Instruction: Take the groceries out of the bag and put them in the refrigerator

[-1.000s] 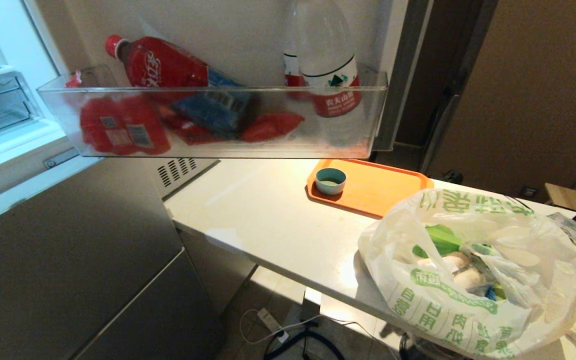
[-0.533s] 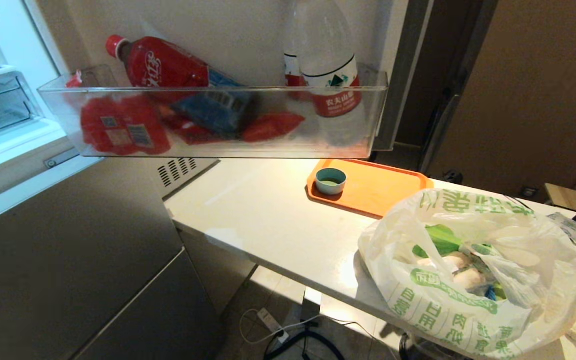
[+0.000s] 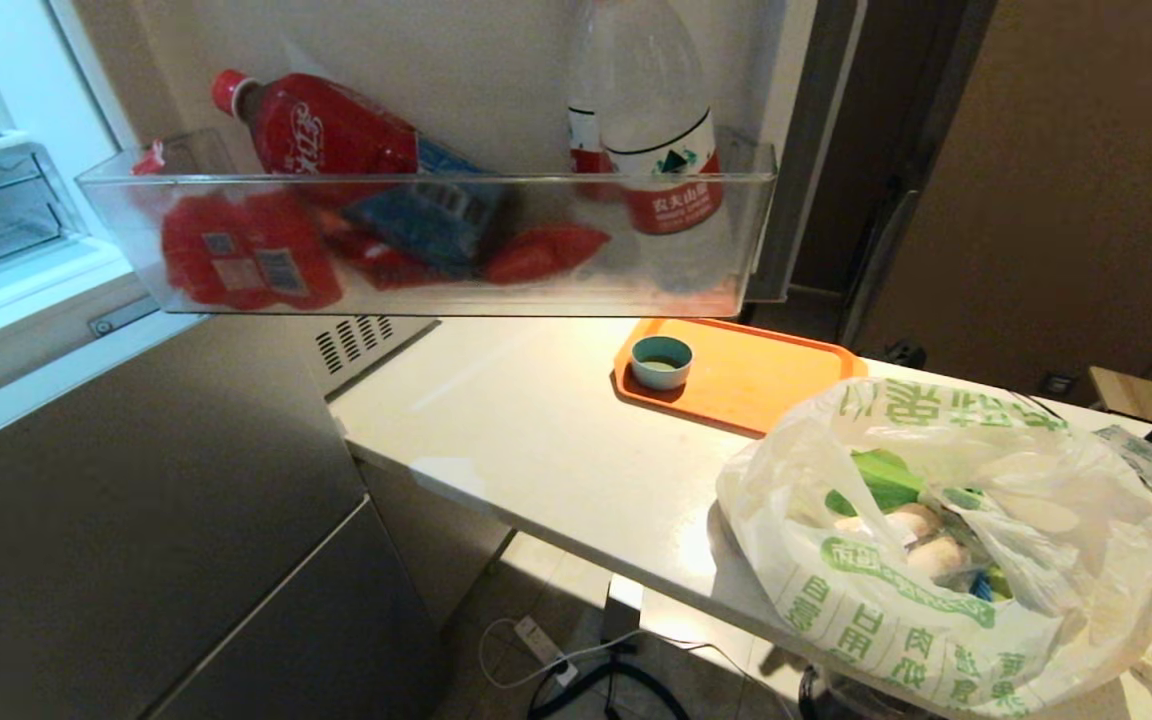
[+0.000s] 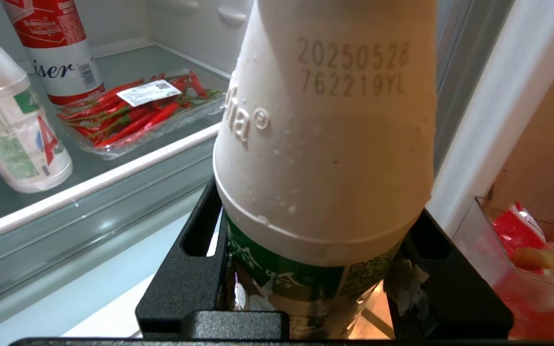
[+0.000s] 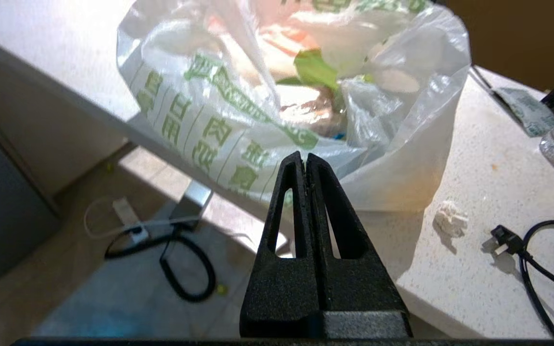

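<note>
- Inside the fridge (image 4: 171, 29), left of the bottle (image 4: 325, 144), a chilli tray (image 4: 137, 110) and a can (image 4: 56, 48) could be knocked if the swing is wide.
- The bottle is clamped by the left gripper (image 4: 306, 269); condensation could cause slipping.
- Right of the fridge, the bag (image 3: 936, 560) overhangs the counter (image 3: 536, 430) and could topple; the right gripper (image 5: 306, 163) is seen closed, empty.

The bag (image 3: 941, 545) sits on the counter (image 3: 536, 430) near its front edge, with the tray (image 3: 746, 375) behind it and a small cup (image 3: 661, 361) on the tray's left end. To the left of the counter stands the refrigerator (image 3: 136, 520), whose open door bin (image 3: 426, 245) hangs above the counter's back edge with bottles (image 3: 656, 140) in it. Inside the refrigerator, a bottle (image 4: 325, 144) held in the left gripper (image 4: 306, 288) is in front of a shelf (image 4: 89, 178) that carries a pack of peppers (image 4: 137, 110).
</note>
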Robot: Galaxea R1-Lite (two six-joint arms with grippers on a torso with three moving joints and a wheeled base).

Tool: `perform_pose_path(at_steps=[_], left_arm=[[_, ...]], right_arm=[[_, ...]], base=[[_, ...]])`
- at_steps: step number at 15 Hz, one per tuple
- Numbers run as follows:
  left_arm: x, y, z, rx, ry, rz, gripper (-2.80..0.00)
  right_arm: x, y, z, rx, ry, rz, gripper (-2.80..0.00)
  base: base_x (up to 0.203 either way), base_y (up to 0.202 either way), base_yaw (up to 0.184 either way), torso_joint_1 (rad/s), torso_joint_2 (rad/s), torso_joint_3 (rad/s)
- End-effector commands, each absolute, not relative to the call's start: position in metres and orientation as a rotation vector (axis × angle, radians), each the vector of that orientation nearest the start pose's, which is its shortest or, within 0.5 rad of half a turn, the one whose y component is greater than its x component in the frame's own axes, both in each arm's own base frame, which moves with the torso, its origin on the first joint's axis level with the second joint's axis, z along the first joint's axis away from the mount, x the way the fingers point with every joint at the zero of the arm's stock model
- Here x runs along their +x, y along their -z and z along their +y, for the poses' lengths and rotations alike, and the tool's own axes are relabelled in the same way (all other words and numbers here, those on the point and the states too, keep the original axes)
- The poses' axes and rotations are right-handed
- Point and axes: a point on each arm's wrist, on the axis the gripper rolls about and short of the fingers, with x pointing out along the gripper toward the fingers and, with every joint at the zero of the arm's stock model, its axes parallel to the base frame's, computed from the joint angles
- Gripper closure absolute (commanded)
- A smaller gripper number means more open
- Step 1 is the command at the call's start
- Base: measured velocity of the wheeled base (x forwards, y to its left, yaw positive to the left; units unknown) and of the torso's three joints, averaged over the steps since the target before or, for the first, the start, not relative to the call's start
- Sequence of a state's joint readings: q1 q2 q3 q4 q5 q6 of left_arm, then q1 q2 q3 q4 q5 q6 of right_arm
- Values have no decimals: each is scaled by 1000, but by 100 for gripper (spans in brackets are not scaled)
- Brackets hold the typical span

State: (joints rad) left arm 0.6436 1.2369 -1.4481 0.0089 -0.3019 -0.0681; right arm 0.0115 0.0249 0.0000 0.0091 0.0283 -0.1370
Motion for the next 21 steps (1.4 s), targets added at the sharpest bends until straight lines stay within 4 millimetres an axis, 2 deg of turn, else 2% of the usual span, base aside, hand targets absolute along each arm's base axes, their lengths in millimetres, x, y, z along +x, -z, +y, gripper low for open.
perform_pose_path(at_steps=[1, 8, 10, 13, 17, 18, 21], left_arm=[[111, -416, 74, 30, -314, -195, 0], [53, -394, 29, 75, -224, -190, 0], [37, -372, 15, 137, -173, -168, 0], [24, -336, 4, 210, -138, -121, 0], [6, -277, -9, 242, -87, -63, 0], [4, -267, -11, 247, -78, -54, 0], [0, -264, -13, 262, -81, -64, 0]], right_arm=[[-23, -75, 0, -136, -41, 8, 0], [-23, -75, 0, -127, -39, 8, 0], [-23, -75, 0, -127, -41, 8, 0], [-23, -75, 0, -127, -39, 8, 0], [-23, -75, 0, -125, -41, 8, 0], [-23, -75, 0, -120, -39, 8, 0], [-23, -75, 0, -115, -39, 9, 0]], base=[[0, 0, 0, 0, 0, 0], [0, 0, 0, 0, 0, 0], [0, 0, 0, 0, 0, 0], [0, 0, 0, 0, 0, 0], [0, 0, 0, 0, 0, 0], [0, 0, 0, 0, 0, 0], [0, 0, 0, 0, 0, 0]])
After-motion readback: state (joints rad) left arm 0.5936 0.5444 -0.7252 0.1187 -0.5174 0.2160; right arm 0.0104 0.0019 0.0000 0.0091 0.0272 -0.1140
